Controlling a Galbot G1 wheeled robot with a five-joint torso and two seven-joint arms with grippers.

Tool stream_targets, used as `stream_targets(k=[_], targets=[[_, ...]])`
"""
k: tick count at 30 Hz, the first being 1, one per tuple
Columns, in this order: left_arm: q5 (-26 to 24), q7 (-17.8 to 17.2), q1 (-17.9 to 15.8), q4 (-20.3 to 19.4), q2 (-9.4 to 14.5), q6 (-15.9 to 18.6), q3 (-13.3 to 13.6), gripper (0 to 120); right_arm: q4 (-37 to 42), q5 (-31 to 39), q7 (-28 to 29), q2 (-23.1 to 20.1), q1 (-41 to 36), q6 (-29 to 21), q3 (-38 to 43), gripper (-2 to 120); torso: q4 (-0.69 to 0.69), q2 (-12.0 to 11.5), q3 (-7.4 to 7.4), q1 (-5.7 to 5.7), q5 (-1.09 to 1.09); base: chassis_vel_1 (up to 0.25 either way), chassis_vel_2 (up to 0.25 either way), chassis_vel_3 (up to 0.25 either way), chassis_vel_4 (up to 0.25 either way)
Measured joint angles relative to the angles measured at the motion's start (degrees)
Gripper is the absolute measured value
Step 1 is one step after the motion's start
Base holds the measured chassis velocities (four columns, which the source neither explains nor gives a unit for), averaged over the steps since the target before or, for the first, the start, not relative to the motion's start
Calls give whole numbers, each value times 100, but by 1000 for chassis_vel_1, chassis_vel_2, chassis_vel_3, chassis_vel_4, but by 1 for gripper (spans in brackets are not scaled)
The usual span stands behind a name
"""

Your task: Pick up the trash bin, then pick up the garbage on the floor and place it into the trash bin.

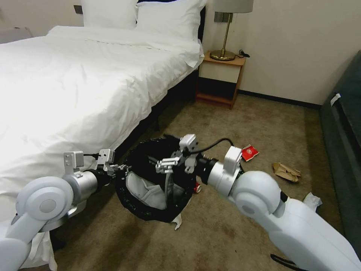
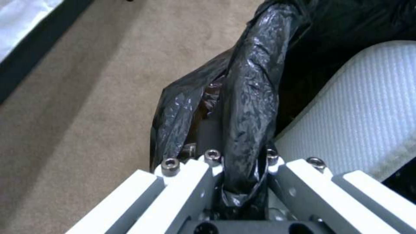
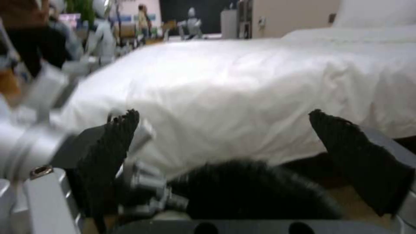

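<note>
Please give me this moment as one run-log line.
left tool: shut on round black-bagged trash bin rim, bin off beige carpet | right tool: open over bin | red packet: on carpet

The trash bin (image 1: 150,210) wears a glossy black bag, with a white slipper (image 1: 144,190) of fine ribbed weave inside. The floor (image 1: 225,233) is plain beige-brown carpet. On it lie a red packet (image 1: 249,152), a brown paper bag (image 1: 286,172) and a white tissue (image 1: 312,200). The bedding (image 1: 75,90) is all white.
</note>
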Motion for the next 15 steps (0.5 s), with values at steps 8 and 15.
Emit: stream_targets(k=[8,15], targets=[[-105,-104,-118,104,-45,0,-145,1,-146,884,463,33,311,-164,1193,100,0,0,0,0,1,0,0,0,0],[-107,-147,-156,167,-119,0,-197,1,-702,1019,853,-92,391,-297,2057,100,0,0,0,0,1,0,0,0,0]])
